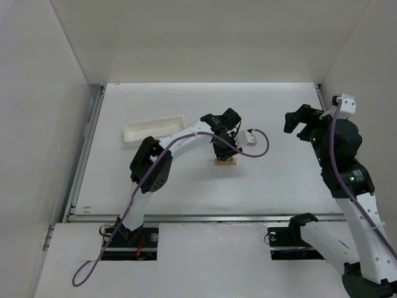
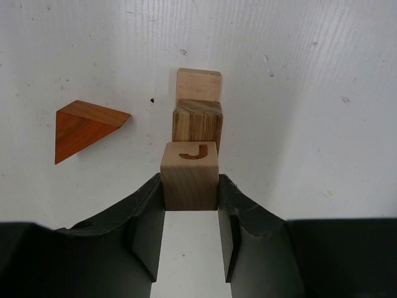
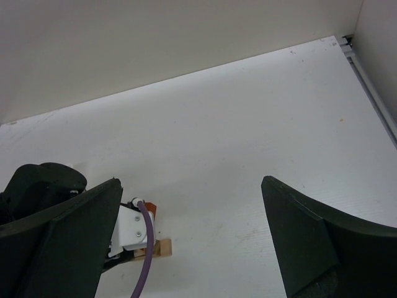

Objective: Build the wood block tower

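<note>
In the left wrist view my left gripper (image 2: pixel 190 185) is shut on a light tan cube marked J (image 2: pixel 189 167). The cube sits against a darker wood block (image 2: pixel 197 123), with a light tan block (image 2: pixel 198 84) beyond it. I cannot tell whether they are stacked or in a row. An orange-red wedge (image 2: pixel 84 127) lies apart to their left. From above, my left gripper (image 1: pixel 224 149) covers the blocks (image 1: pixel 226 162) at the table's middle. My right gripper (image 1: pixel 303 123) is open, empty, raised at the right. In its own view (image 3: pixel 191 186) a tan block (image 3: pixel 162 248) and the wedge (image 3: pixel 151 207) show.
A long white tray (image 1: pixel 152 129) lies at the back left of the table. The left arm's purple cable (image 1: pixel 260 146) loops right of the blocks. White walls stand on three sides, and a metal rail (image 1: pixel 205 216) runs along the near edge.
</note>
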`<state>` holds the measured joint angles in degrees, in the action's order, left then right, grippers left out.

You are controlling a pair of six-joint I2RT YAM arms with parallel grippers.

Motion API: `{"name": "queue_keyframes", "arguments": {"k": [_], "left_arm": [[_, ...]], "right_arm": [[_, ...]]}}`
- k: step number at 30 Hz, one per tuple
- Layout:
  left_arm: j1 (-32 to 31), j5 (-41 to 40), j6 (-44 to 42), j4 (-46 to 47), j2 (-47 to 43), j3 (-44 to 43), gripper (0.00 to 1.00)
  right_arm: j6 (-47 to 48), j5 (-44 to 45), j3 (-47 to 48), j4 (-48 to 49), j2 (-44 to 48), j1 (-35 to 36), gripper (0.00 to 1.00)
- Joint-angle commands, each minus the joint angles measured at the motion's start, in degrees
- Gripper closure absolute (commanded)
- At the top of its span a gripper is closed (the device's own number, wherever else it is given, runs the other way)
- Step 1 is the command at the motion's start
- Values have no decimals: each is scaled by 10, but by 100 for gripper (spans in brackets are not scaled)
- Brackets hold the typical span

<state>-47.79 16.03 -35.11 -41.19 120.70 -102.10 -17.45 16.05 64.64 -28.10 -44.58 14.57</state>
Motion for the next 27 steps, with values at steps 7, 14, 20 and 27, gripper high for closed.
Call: {"name": "queue_keyframes", "arguments": {"k": [7, 14, 20, 27], "left_arm": [[0, 10, 0, 4, -5, 4, 91], [-5, 22, 0, -2, -5, 4, 91], [-5, 27, 0, -2, -5, 4, 90], [-5, 1, -11, -2, -5, 16, 90]], "right_arm": [[9, 12, -3, 2, 11, -3, 0], [9, 12, -3, 2, 11, -3, 0], [9, 12, -3, 2, 11, -3, 0], [9, 12, -3, 2, 11, -3, 0]]}}
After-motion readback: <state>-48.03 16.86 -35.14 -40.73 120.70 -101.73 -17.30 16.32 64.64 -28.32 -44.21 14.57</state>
